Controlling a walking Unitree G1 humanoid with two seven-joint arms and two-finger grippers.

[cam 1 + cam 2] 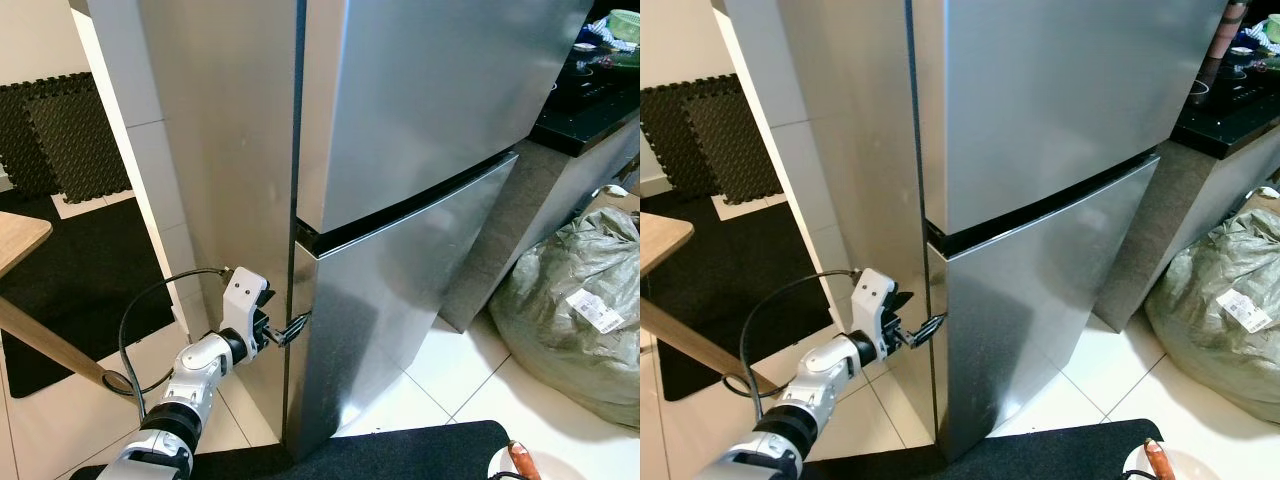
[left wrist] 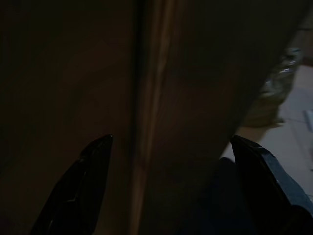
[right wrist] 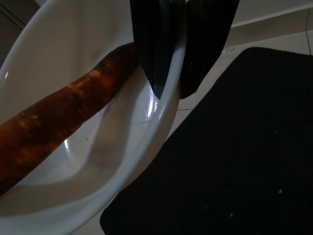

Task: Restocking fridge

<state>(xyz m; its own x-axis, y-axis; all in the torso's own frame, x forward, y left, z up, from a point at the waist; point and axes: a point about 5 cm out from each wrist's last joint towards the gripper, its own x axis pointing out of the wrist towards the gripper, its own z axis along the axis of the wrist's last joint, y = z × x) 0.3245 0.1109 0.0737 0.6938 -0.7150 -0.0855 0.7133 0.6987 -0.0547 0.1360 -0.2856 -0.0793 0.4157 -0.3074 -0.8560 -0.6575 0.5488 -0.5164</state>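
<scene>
Standing tall ahead of you, the fridge (image 1: 400,150) has its long axis upright, both brushed-steel doors shut with a dark seam between the upper and lower one, its front turned toward your right. Your left gripper (image 1: 290,328) sits at the lower door's left edge, fingers spread apart on either side of that edge (the wrist view is very dark). Your right gripper (image 3: 171,90) is clamped on the rim of a white bowl (image 3: 161,122) holding a reddish-brown carrot (image 3: 58,122) lying lengthwise, above a black mat (image 3: 234,161).
</scene>
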